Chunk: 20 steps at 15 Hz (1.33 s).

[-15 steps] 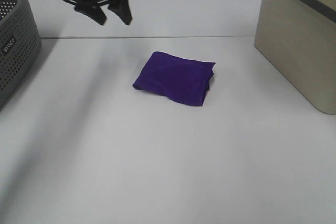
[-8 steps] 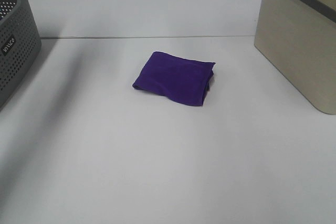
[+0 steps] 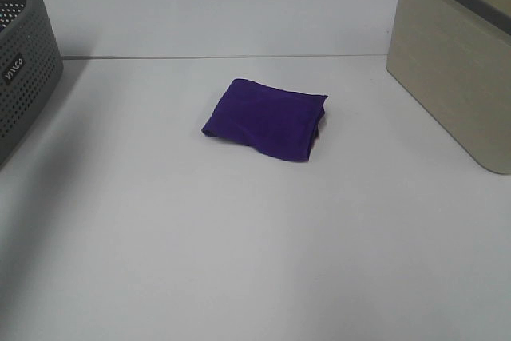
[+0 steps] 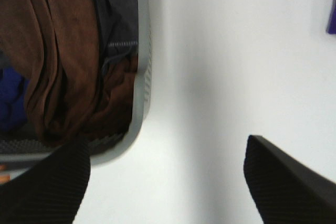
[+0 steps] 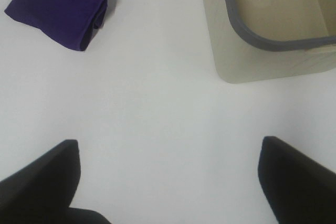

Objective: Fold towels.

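The deep purple towel (image 3: 267, 117) lies folded into a small rectangle on the white table (image 3: 239, 237), near the middle. It also shows in the right wrist view (image 5: 58, 8), and a sliver of it in the left wrist view (image 4: 332, 9). No white tag shows. Neither arm appears in the exterior high view. My left gripper (image 4: 165, 177) is open and empty, high above the grey basket's rim. My right gripper (image 5: 168, 177) is open and empty, high above the table between the towel and the beige bin.
A grey perforated basket (image 3: 24, 69) stands at the far left; the left wrist view shows brown, grey and blue cloths (image 4: 63, 56) inside it. A beige bin (image 3: 455, 61) with a grey rim stands at the right, seen too in the right wrist view (image 5: 273, 24).
The left arm has swung up and to the left out of the exterior high view. The folded towel has not moved.
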### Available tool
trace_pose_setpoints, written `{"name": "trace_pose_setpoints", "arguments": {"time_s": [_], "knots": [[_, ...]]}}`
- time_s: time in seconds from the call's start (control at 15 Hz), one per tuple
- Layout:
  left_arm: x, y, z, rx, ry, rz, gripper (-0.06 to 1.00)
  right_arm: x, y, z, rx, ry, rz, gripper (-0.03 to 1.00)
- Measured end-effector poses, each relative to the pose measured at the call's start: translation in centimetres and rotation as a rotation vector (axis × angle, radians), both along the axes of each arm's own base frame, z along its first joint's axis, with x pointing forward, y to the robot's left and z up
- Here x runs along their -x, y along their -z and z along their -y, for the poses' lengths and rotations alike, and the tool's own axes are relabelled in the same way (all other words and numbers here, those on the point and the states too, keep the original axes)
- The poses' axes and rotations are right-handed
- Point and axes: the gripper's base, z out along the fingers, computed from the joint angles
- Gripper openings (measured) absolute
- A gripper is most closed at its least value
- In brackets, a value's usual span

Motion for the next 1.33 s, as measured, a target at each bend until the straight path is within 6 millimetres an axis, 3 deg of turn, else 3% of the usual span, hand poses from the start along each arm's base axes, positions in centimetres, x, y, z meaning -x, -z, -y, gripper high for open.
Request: {"name": "trace_pose_setpoints", "arguments": {"time_s": [0.2,0.33,0.47,0.6,0.73,0.93,1.0,1.13,1.33], "knots": [[9.4,-0.7,0.6,-0.020,0.024,0.066,0.74,8.8,0.8,0.2,-0.016,0.012,0.184,0.89],[15.9,1.0,1.1,-0.031,0.029,0.144,0.74,14.2,3.5,0.3,-0.026,0.018,0.308,0.89],[20.6,2.4,1.3,-0.063,0.039,0.291,0.74,16.9,5.8,0.5,-0.012,0.026,0.381,0.89],[25.0,4.5,1.5,-0.099,0.043,0.408,0.74,18.3,8.0,0.6,0.001,0.035,0.422,0.89],[27.7,5.9,1.7,-0.108,0.043,0.487,0.74,18.9,9.2,0.7,0.004,0.038,0.438,0.89],[32.0,8.7,2.1,-0.113,0.042,0.590,0.74,17.9,10.5,0.8,0.013,0.046,0.415,0.89],[32.3,9.9,2.3,-0.076,0.044,0.537,0.74,16.9,11.3,0.8,0.010,0.051,0.432,0.89],[31.9,10.1,2.8,-0.013,0.065,0.566,0.74,15.7,12.9,0.8,0.007,0.054,0.410,0.89],[31.1,10.3,3.0,0.027,0.065,0.617,0.74,15.6,13.2,0.8,0.007,0.053,0.403,0.89]]}}
